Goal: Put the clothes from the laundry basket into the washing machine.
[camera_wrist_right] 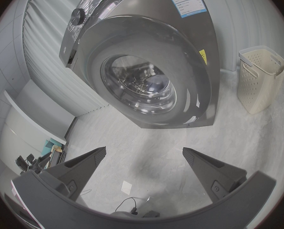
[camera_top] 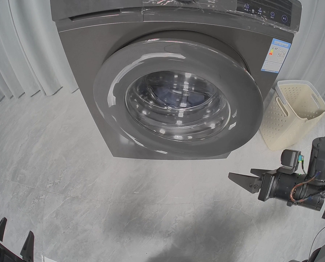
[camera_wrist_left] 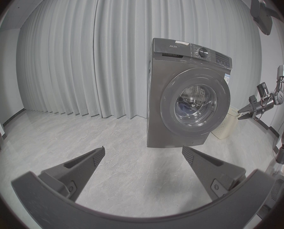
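The grey washing machine [camera_top: 97, 48] stands ahead with its round door [camera_top: 239, 102] closed. Dark blue clothes [camera_top: 186, 98] show through the glass, inside the drum. To the machine's right, the cream laundry basket [camera_top: 279, 122] sits on the floor, and no clothes show through its open top. My right gripper [camera_top: 241, 174] hangs open and holds nothing, low in front of the basket and pointing left across the floor. My left gripper [camera_top: 16, 228] is open at the bottom left, far from the machine. In the right wrist view, the machine [camera_wrist_right: 199, 38], the clothes [camera_wrist_right: 156, 87] and the basket [camera_wrist_right: 261, 80] lie beyond the open gripper [camera_wrist_right: 144, 150].
Pale curtains [camera_wrist_left: 84, 64] hang behind and beside the machine. Grey tiled floor [camera_top: 78, 171] spreads in front of it. A small white slip [camera_wrist_right: 126, 187] and a cable [camera_wrist_right: 126, 202] lie on the floor near my base. Furniture stands far off at the room's edge [camera_wrist_right: 37, 163].
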Robot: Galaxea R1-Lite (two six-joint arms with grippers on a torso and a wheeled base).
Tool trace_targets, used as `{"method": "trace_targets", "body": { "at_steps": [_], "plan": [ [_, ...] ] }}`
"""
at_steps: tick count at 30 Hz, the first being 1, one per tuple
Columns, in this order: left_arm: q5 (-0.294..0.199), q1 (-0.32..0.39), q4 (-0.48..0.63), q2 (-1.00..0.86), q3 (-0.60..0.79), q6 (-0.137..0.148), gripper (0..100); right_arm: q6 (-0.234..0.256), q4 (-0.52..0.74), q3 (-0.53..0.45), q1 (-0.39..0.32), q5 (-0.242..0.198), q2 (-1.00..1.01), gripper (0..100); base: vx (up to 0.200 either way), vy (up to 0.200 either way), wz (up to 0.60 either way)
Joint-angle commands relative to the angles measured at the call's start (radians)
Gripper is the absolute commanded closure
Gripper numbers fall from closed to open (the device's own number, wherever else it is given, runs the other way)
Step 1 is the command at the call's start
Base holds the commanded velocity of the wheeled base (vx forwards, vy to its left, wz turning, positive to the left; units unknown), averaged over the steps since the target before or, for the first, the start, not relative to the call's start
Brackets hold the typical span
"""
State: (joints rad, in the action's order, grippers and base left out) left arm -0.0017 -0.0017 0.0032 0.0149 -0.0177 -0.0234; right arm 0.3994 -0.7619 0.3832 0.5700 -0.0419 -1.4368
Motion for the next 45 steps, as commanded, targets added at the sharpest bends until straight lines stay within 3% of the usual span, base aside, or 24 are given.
{"method": "trace_targets", "body": {
  "at_steps": [1,9,14,23,32,35,39,45],
  "plan": [
    [0.000,0.000,0.000,-0.010,0.015,-0.001,0,0.003,0.001,-0.035,0.018,-0.003,0.038,0,0.000,0.000,0.00],
    [-0.001,-0.001,0.000,-0.010,0.015,0.002,0,-0.004,0.000,-0.050,0.071,-0.006,0.032,0,0.000,0.000,0.00],
    [-0.001,-0.001,0.000,-0.010,0.015,0.000,0,-0.004,-0.005,-0.029,0.083,-0.006,0.027,0,0.200,0.000,0.00],
    [0.000,-0.001,0.000,-0.010,0.015,-0.004,0,-0.008,-0.214,0.068,-0.001,0.008,-0.062,0,0.156,0.000,0.00],
    [0.000,-0.001,0.000,-0.010,0.015,-0.006,0,-0.007,-0.232,0.197,-0.093,0.014,-0.093,0,0.000,0.000,0.00],
    [0.002,-0.001,0.000,-0.010,0.015,-0.009,0,-0.010,-0.218,0.141,-0.067,0.013,-0.071,0,0.000,0.000,0.00],
    [0.002,-0.001,0.000,-0.010,0.015,-0.007,0,-0.042,-0.215,-0.015,0.059,0.011,-0.007,0,0.000,0.000,0.00],
    [0.002,-0.001,0.000,-0.010,0.015,-0.006,0,-0.088,-0.231,-0.110,0.088,0.005,-0.005,0,0.000,0.000,0.00]
  ]
}}
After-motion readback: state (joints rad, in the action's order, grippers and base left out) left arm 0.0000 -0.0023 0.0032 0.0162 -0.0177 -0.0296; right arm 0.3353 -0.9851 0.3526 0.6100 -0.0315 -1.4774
